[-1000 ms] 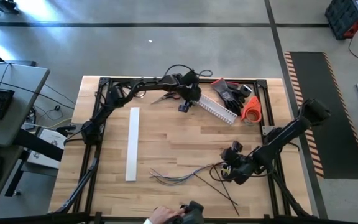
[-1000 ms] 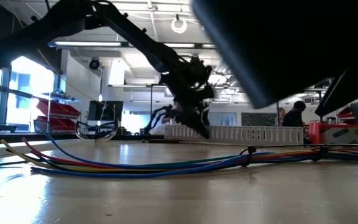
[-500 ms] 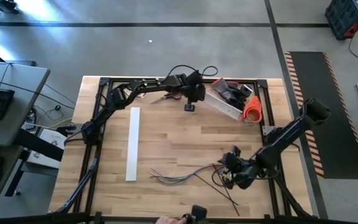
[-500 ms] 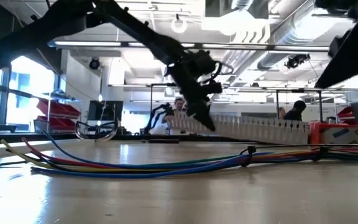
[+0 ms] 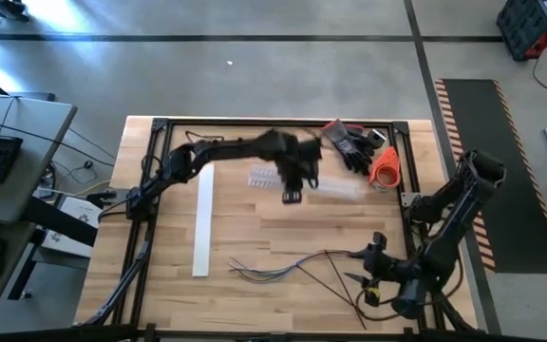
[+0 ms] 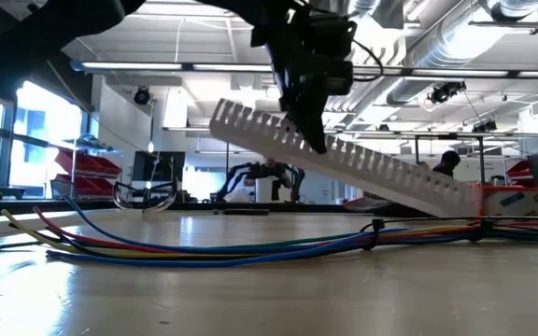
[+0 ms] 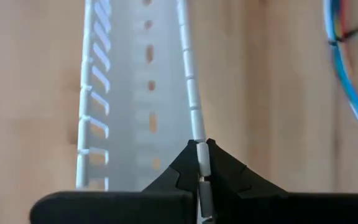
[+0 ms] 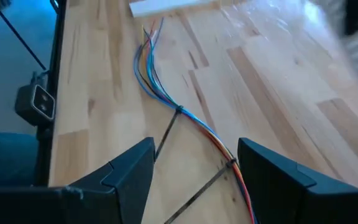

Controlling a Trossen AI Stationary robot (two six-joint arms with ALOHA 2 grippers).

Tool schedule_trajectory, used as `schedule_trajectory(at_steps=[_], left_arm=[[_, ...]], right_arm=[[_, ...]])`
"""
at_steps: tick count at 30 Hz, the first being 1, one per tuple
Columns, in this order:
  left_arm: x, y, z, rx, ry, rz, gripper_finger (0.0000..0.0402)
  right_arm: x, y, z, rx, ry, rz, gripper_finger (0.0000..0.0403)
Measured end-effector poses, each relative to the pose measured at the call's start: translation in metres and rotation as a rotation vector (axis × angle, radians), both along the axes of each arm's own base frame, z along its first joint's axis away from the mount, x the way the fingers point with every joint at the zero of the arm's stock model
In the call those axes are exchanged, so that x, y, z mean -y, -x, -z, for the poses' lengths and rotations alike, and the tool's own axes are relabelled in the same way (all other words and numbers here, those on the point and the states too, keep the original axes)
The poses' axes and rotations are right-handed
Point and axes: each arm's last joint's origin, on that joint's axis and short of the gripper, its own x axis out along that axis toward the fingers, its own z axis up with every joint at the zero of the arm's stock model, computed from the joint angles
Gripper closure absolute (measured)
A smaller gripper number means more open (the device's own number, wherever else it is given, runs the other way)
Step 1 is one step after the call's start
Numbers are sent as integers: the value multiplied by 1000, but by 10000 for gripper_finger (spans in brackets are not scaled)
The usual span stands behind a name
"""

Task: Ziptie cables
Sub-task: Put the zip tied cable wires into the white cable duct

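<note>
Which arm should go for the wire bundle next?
Right. Its end effector is open and hangs near the wires at the table's front. The left end effector is shut on the slotted channel, lifted and tilted.

You are looking down on a light wooden table (image 5: 254, 237) with a dark frame along its edges. Directly on it, near the front edge, lie the cables (image 5: 283, 266), a limp multicoloured bundle stretched sideways, with the zipties (image 5: 335, 288) as thin dark strips crossing and cinching it toward the right end. A flat white strip (image 5: 202, 218) lies lengthwise on the left half, well apart from the bundle. At the far right corner rest a black glove (image 5: 349, 144) and an orange object (image 5: 384, 166), just beside each other.
</note>
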Motion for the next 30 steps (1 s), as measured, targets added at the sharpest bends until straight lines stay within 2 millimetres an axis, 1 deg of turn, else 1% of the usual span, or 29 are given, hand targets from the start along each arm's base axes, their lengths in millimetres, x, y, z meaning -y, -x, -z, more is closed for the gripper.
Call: schedule_trajectory(at_steps=[3,6,9,10,12,14,17,20,23,27,30], left_arm=[[30,-1,7,-67,-6,13,401],[56,-7,22,-53,-12,-16,401],[74,-6,42,-77,4,-49,401],[78,-7,48,-66,9,-63,401],[81,-2,59,-93,17,-84,401],[83,5,70,-143,12,-71,401],[86,11,85,-166,6,-56,401],[89,16,98,-176,2,-57,401],[93,18,103,-150,4,-52,401],[100,17,94,-112,17,-56,387],[106,21,80,-90,21,-36,357]], right_arm=[[0,6,9,-2,19,4,187],[4,9,18,-27,9,30,187],[7,12,26,-63,-6,40,187],[8,13,27,-76,-8,39,187],[8,15,28,-90,-7,37,187],[8,17,28,-95,1,35,187],[10,18,29,-102,-3,68,187],[18,19,32,-190,-17,121,187],[26,17,35,-296,-21,153,187],[35,10,39,-400,-32,156,187],[41,11,55,-460,-47,136,187]])
